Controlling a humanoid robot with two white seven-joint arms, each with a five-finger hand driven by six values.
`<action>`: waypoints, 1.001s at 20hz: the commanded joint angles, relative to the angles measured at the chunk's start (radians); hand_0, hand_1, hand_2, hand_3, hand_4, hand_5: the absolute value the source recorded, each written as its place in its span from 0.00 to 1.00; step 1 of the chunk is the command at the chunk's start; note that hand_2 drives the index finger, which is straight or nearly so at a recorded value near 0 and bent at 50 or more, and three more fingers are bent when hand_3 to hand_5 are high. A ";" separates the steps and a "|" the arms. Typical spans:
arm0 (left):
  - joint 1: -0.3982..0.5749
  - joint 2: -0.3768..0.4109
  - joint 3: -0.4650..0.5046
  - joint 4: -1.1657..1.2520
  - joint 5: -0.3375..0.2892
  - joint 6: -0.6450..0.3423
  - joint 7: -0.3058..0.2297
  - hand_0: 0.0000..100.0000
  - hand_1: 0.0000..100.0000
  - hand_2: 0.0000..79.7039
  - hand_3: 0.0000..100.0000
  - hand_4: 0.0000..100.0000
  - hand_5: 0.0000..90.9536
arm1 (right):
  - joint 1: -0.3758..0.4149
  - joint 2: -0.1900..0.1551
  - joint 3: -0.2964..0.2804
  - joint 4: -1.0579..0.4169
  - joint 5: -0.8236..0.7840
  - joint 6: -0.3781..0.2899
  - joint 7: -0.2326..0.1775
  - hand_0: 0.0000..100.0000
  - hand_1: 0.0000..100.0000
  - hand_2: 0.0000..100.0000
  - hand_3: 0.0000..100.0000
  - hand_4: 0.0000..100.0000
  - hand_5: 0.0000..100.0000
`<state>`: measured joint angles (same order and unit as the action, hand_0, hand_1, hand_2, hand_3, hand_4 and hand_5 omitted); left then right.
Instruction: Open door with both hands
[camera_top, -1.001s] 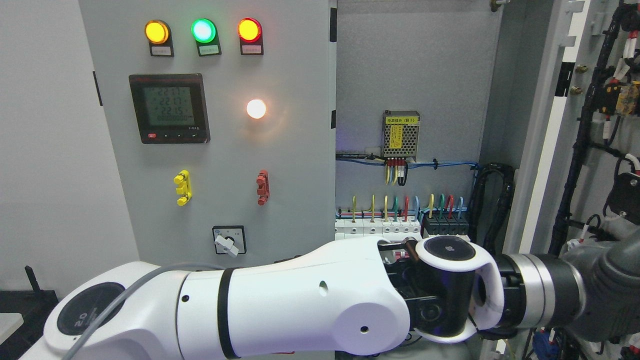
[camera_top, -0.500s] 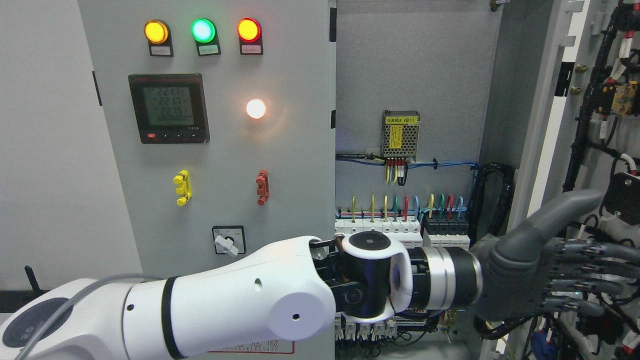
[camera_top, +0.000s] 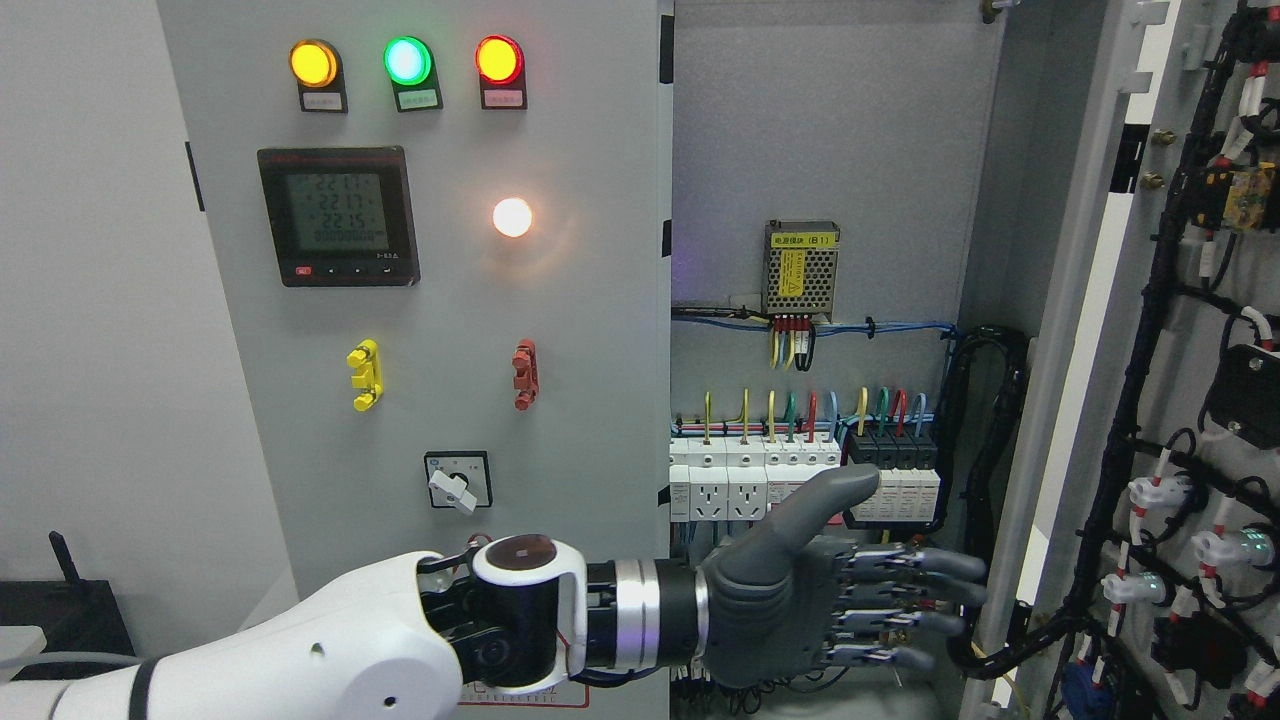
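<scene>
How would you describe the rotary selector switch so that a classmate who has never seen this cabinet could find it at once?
Start at the closed grey panel door on the left, with three lit lamps along its top. Go down past the digital meter and the yellow handle to the rotary selector switch. It alone is a small black-edged square plate with a white knob.

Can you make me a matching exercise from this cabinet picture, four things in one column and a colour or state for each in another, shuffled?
Things:
1. left hand
2. right-hand door
3. middle indicator lamp
4. digital meter

Colours or states:
A. green, lit
B. swung open, wiring showing
C. fingers spread, holding nothing
D. black frame, display on

Pairs: 1-C, 2-B, 3-A, 4-D
</scene>
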<state>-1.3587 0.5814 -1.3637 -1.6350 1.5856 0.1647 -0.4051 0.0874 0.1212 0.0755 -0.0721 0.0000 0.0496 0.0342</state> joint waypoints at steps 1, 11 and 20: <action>0.246 0.451 0.174 -0.097 -0.162 -0.007 -0.125 0.00 0.00 0.00 0.00 0.00 0.00 | 0.000 0.000 0.000 0.000 0.005 0.001 0.000 0.38 0.00 0.00 0.00 0.00 0.00; 1.154 0.470 0.912 0.032 -0.594 -0.019 -0.308 0.00 0.00 0.00 0.00 0.00 0.00 | 0.000 0.000 0.000 0.000 0.005 0.001 0.000 0.38 0.00 0.00 0.00 0.00 0.00; 1.694 0.157 1.394 0.159 -1.008 -0.036 -0.313 0.00 0.00 0.00 0.00 0.00 0.00 | 0.000 0.000 0.000 0.000 0.005 0.001 0.000 0.38 0.00 0.00 0.00 0.00 0.00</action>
<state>-0.0132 0.8829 -0.5246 -1.5728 0.8157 0.1305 -0.7149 0.0875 0.1212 0.0755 -0.0721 0.0000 0.0505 0.0342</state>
